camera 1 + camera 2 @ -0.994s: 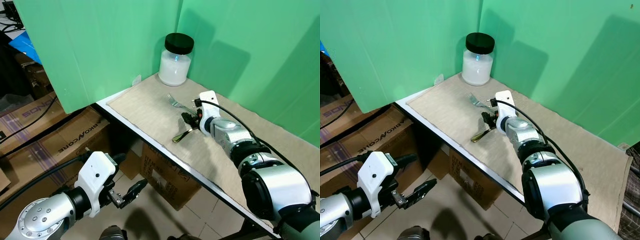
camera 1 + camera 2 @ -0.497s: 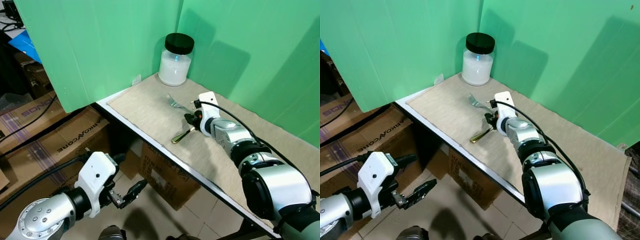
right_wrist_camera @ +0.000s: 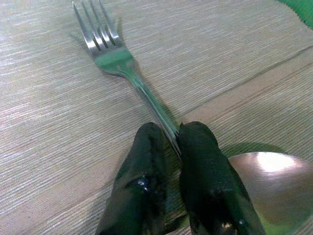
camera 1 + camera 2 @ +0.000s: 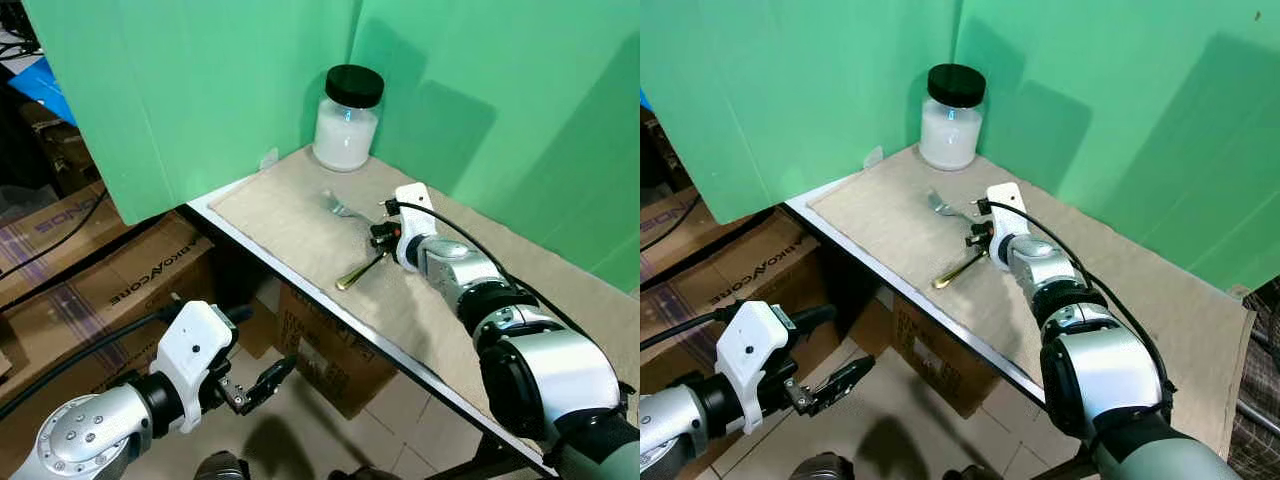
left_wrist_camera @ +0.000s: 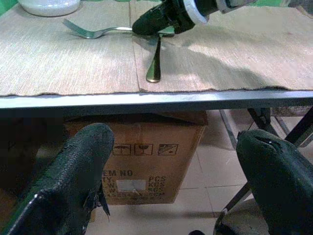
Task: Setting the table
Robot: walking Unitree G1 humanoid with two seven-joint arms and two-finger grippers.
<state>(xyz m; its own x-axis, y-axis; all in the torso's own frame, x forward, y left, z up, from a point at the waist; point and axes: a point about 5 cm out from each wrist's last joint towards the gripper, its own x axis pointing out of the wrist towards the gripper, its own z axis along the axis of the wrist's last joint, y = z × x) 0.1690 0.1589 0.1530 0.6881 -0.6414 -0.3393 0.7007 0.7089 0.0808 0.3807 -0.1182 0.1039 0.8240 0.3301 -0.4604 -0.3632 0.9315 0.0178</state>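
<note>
A silver fork [image 4: 340,208] lies on the beige table mat [image 4: 290,215], tines toward the jar. My right gripper [image 3: 171,147] is shut on the fork's handle, low over the mat; its fingers [image 4: 380,233] pinch the thin stem. A brass-coloured spoon [image 4: 358,273] lies beside the fork, its bowl [image 3: 266,176] right by my fingers and its handle pointing at the table's front edge. My left gripper [image 4: 255,385] hangs open in front of the table, over the floor, with nothing between its fingers [image 5: 78,166].
A glass jar [image 4: 347,120] of white stuff with a black lid stands at the back corner against the green screens [image 4: 200,80]. Cardboard boxes [image 4: 330,350] sit under and left of the table. The mat stretches bare to the right.
My right gripper has barely moved, and the fork and spoon lie about where they were. The left arm has stayed put.
</note>
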